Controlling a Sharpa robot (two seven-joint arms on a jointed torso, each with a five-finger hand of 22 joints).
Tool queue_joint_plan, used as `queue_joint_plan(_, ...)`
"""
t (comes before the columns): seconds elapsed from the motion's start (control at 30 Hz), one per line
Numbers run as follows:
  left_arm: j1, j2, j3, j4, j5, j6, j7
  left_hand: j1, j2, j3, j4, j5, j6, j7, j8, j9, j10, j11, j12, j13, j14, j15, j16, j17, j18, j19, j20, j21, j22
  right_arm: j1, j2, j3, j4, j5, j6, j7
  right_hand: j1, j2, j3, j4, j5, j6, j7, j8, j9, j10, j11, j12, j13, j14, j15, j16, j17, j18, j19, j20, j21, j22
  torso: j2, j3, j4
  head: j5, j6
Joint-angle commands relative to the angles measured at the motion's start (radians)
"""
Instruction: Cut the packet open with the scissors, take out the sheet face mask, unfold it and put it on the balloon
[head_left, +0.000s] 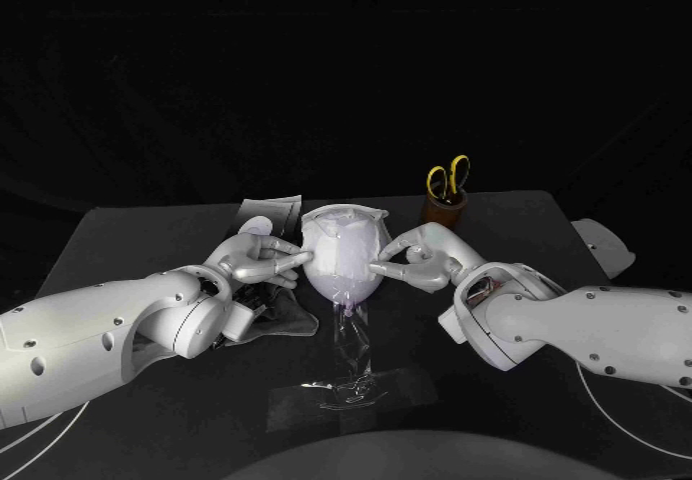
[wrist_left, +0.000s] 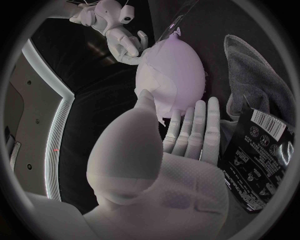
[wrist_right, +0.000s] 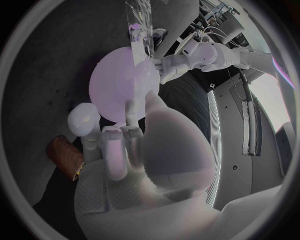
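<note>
- White sheet face mask (head_left: 343, 238): one, wrinkled, spread over the wide end of the balloon.
- Pale lilac balloon (head_left: 348, 288): one, mid-table between the two hands, knot end toward the robot, above one clear plastic strip (head_left: 349, 365) lying along the table.
- Silver left hand (head_left: 264, 260): against the balloon's left side, fingers (wrist_left: 199, 125) straight and side by side, tips on the mask, thumb tip also on it, nothing gripped.
- Silver right hand (head_left: 414, 263): against the balloon's right side, fingertips touching the mask's edge; cannot tell whether pinching the mask or only pressing on it.
- Black packet (wrist_left: 259, 160): one, with a barcode label, flat on the table just beside the left wrist.
- Grey cloth (head_left: 289, 318): one, crumpled, under the left wrist and touching the packet.
- Scissors (head_left: 449, 178): one pair, yellow handles up, standing in one brown holder (head_left: 446, 212) behind the right hand and apart from it.
</note>
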Motion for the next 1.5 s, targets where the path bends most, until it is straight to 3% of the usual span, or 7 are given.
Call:
queue_joint_plan(0.03,0.0,0.004,0.0,0.002,-0.006,0.022,-0.005,-0.001,0.013,0.006,-0.002,0.001,0.009,0.097,-0.002,-0.001,0.009,-0.002,-0.005,-0.005,0.008,-0.001,-0.005,-0.002,0.014,0.009,-0.001,-0.007,-0.004,-0.002,0.001,0.0,0.005,-0.023,0.026,-0.017,0.004,0.002,-0.008,0.0,-0.005,0.01,-0.001,0.004,0.002,0.106,-0.007,0.004,0.263,0.106,-0.006,0.004,0.263,-0.002,-0.003,-0.002,0.005,0.002,0.0,0.0007,-0.0003,0.0,-0.003)
queue_joint_plan(0.6,0.0,0.011,0.0,0.0,0.002,0.028,-0.011,0.009,0.033,0.007,-0.003,0.001,0.042,0.09,-0.01,-0.007,0.03,-0.007,-0.019,-0.018,0.018,-0.005,-0.022,-0.011,0.013,0.029,-0.004,-0.024,-0.018,-0.005,0.032,0.0,-0.015,-0.028,0.019,-0.025,0.01,0.009,-0.013,0.006,-0.01,0.015,-0.004,0.005,0.003,0.106,-0.01,0.004,0.263,0.106,-0.009,0.004,0.263,-0.001,-0.006,-0.004,0.002,0.002,0.0,0.0005,0.0007,0.0,-0.006)
queue_joint_plan(0.87,0.0,0.012,0.0,0.001,0.008,0.027,-0.014,0.014,0.04,0.006,-0.004,0.001,0.055,0.088,-0.015,-0.009,0.04,-0.009,-0.023,-0.019,0.023,-0.007,-0.03,-0.014,0.014,0.039,-0.006,-0.03,-0.023,-0.005,0.051,0.0,-0.032,-0.027,-0.007,-0.025,0.051,0.046,-0.008,0.008,-0.055,0.021,-0.01,0.004,0.002,0.106,-0.016,0.004,0.263,0.106,-0.014,0.004,0.263,-0.001,-0.008,-0.009,0.005,0.009,0.0,0.0005,0.0006,0.0,-0.007)
queue_joint_plan(0.97,0.0,0.013,0.0,0.001,0.009,0.027,-0.014,0.016,0.042,0.005,-0.004,0.001,0.058,0.087,-0.016,-0.01,0.043,-0.009,-0.024,-0.019,0.025,-0.007,-0.032,-0.015,0.014,0.041,-0.006,-0.032,-0.024,-0.005,0.057,0.0,-0.036,-0.027,-0.02,-0.024,0.104,0.083,0.022,-0.012,-0.079,0.029,-0.019,0.006,0.003,0.106,-0.023,0.004,0.263,0.106,-0.02,0.004,0.263,-0.002,-0.005,-0.013,0.011,0.016,0.0,0.0008,0.0004,0.0,-0.009)
queue_joint_plan(1.07,0.0,0.013,0.0,0.001,0.012,0.026,-0.015,0.017,0.043,0.004,-0.005,0.001,0.061,0.087,-0.018,-0.011,0.046,-0.01,-0.026,-0.019,0.027,-0.008,-0.034,-0.016,0.014,0.044,-0.007,-0.033,-0.025,-0.005,0.064,0.0,-0.041,-0.027,-0.03,-0.025,0.135,0.096,0.04,-0.027,-0.08,0.033,-0.025,0.007,0.003,0.106,-0.029,0.004,0.263,0.106,-0.024,0.004,0.263,-0.003,-0.003,-0.016,0.015,0.019,0.0,0.0005,0.0007,0.0,-0.01)
queue_joint_plan(1.17,0.0,0.014,0.0,0.001,0.014,0.026,-0.016,0.017,0.043,0.004,-0.005,0.001,0.062,0.087,-0.018,-0.011,0.046,-0.01,-0.026,-0.019,0.027,-0.008,-0.035,-0.016,0.014,0.044,-0.007,-0.033,-0.026,-0.005,0.068,0.0,-0.045,-0.027,-0.04,-0.027,0.219,0.117,0.099,-0.083,-0.08,0.044,-0.038,0.011,0.006,0.106,-0.042,0.004,0.263,0.106,-0.036,0.004,0.263,-0.004,0.003,-0.026,0.025,0.028,0.0,0.0005,0.0002,0.001,-0.011)
queue_joint_plan(1.5,0.0,0.014,0.0,0.002,0.017,0.024,-0.016,0.02,0.047,0.003,-0.005,0.001,0.067,0.086,-0.022,-0.012,0.05,-0.011,-0.029,-0.02,0.032,-0.009,-0.039,-0.017,0.014,0.049,-0.008,-0.037,-0.028,-0.006,0.063,0.0,-0.036,-0.019,-0.058,-0.022,0.205,0.082,0.257,-0.15,-0.083,0.054,-0.025,0.029,0.024,0.106,-0.033,0.004,0.263,0.106,-0.032,0.004,0.263,-0.009,0.011,-0.03,0.046,0.052,0.0,0.0005,-0.0001,0.001,-0.012)
